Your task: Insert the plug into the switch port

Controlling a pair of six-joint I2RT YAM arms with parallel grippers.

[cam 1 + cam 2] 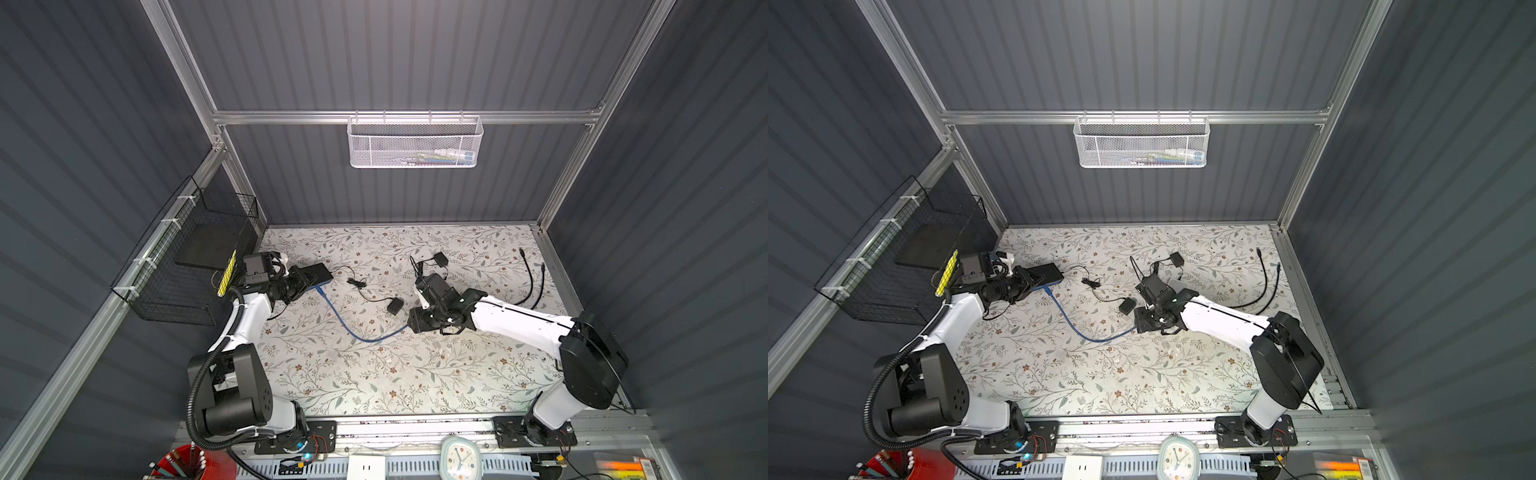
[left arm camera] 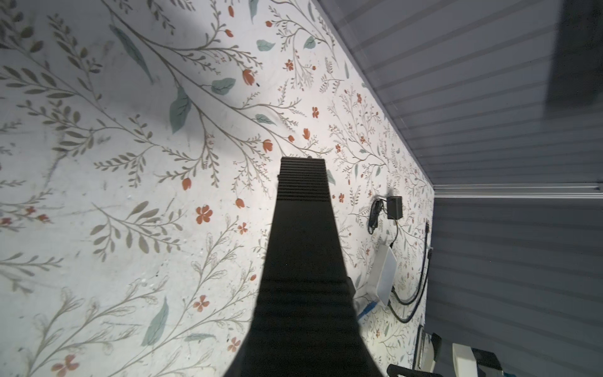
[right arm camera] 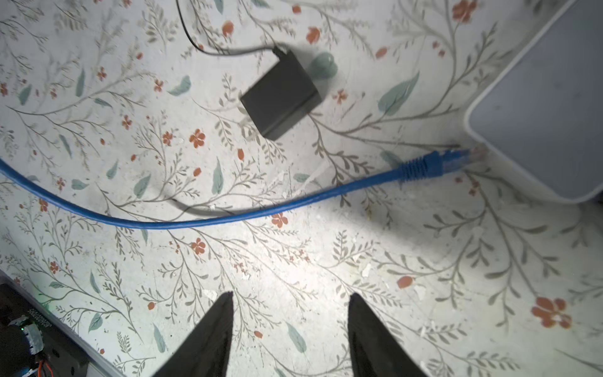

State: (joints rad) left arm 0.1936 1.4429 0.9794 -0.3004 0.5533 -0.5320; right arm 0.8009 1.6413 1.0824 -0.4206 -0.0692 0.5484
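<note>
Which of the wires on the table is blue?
The thick cable curving across the middle of the table. It alone is blue; the thin cords and the two cables near the right edge are black.

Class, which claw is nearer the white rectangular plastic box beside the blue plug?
Right. The right claw, open, hovers close to the white rectangular plastic box; the left claw, shut, is far away across the floral table.
</note>
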